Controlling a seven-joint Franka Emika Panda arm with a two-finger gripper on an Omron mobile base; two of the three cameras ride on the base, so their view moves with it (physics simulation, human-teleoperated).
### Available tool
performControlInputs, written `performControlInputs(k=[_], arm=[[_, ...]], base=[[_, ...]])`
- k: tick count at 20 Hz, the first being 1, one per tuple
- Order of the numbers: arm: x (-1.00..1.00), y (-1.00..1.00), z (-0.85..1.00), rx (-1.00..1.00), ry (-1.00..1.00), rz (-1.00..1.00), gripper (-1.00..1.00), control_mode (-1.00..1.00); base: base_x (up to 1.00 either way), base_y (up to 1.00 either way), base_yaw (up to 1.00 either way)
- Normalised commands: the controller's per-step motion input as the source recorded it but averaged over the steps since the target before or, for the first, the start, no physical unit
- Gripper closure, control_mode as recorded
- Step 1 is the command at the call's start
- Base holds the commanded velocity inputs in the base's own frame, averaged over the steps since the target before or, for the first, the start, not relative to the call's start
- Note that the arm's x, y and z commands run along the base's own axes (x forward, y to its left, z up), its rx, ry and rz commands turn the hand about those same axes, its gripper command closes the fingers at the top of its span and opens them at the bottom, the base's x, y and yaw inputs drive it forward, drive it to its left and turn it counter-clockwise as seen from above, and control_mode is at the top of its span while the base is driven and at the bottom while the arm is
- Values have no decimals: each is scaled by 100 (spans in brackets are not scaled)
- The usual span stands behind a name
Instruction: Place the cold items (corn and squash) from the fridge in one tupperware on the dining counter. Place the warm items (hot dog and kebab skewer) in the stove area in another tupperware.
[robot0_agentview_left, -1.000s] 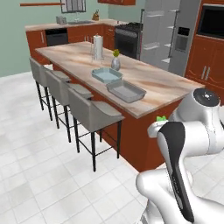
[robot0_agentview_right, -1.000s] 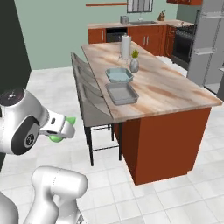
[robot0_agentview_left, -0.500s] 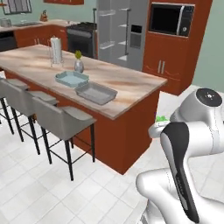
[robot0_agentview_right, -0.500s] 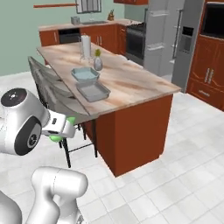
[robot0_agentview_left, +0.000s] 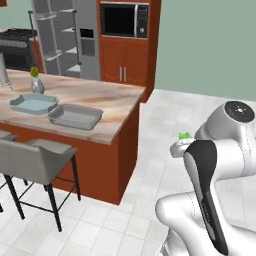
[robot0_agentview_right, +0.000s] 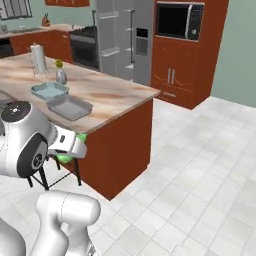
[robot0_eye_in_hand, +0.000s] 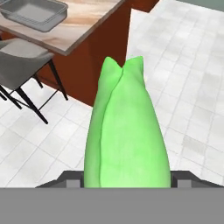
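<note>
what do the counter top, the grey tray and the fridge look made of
Counter top: polished stone, likely marble, going by the beige-pink veining. Grey tray: looks like matte metal or plastic, plain grey; hard to tell which. Fridge: brushed steel by its flat grey sheen.

Gripper (robot0_eye_in_hand: 127, 181) fingertips and green item's (robot0_eye_in_hand: 126, 131) base perhaps behind the bottom band.

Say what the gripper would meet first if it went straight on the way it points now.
Probably the white tiled floor beside the dining counter. The gripper, shut on a green husked vegetable, points down past the counter's corner; depth is unclear.
</note>
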Motion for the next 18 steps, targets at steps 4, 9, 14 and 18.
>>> performControlInputs(k=[4, 9, 14, 18], arm=[[0, 0, 0, 0, 0, 0, 100, 100], [0, 0, 0, 0, 0, 0, 100, 100], [0, 0, 0, 0, 0, 0, 100, 100], [0, 0, 0, 0, 0, 0, 100, 100]], base=[[0, 100, -36], [-2, 89, -16], [0, 82, 1], [22, 27, 5]])
